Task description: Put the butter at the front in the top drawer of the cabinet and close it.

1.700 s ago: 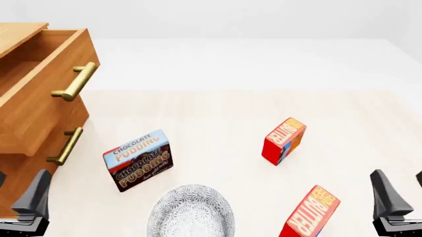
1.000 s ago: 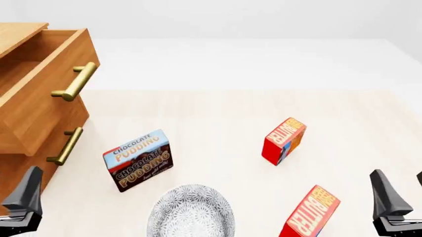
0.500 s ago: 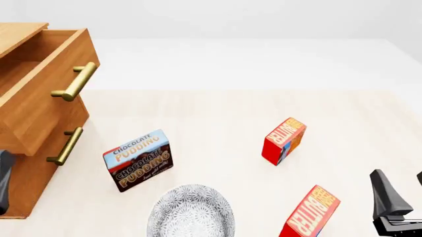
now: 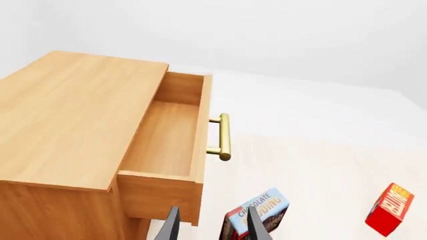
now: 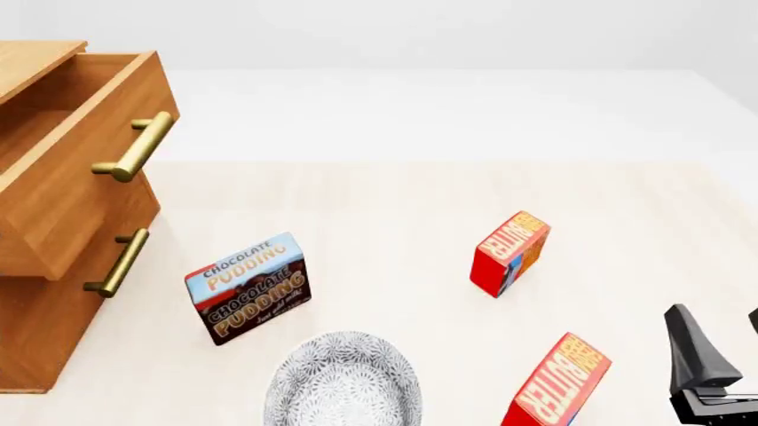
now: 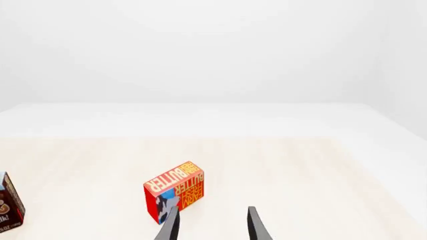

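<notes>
Red butter (image 5: 556,382) stands at the counter's (image 5: 391,200) front edge, ungrasped; top drawer (image 4: 167,137) gapes. Both my grippers, left (image 4: 210,225) and right (image 6: 212,222), hang released. Next, I'd reach right for it.

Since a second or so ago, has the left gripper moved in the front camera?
Yes. It slid left past the cabinet and out of the front view; the left wrist view shows it open.
</notes>
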### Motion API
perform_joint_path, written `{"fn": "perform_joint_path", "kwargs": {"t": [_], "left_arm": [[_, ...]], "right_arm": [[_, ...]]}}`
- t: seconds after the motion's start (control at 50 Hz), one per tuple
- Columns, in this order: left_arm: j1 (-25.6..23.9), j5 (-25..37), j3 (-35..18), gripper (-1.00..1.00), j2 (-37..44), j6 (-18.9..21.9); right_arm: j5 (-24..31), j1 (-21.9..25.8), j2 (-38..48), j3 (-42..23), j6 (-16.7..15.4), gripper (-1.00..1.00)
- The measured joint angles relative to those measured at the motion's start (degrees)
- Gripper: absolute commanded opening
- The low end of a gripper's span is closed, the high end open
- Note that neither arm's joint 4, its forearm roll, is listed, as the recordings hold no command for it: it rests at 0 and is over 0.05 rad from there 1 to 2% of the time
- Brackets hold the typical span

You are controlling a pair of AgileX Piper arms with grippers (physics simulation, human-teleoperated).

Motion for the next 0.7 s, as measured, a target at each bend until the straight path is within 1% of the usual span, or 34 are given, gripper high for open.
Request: {"fn": "perform_joint_path", "kwargs": {"t": [0.1,0.3,0.7], "left_arm": [[0.8,3.8,-4.7,1.0,2.0,1.6],[0.4,10.7,-14.6,1.0,6.0,4.6],[-0.1,22.8,-30.7,1.0,15.7,7.2]], "right_arm": [[0.0,0.0,0.0,0.0,0.0,1.0],[0.0,0.0,0.0,0.0,0.0,1.0],[0.0,0.0,0.0,0.0,0.0,1.0]]}}
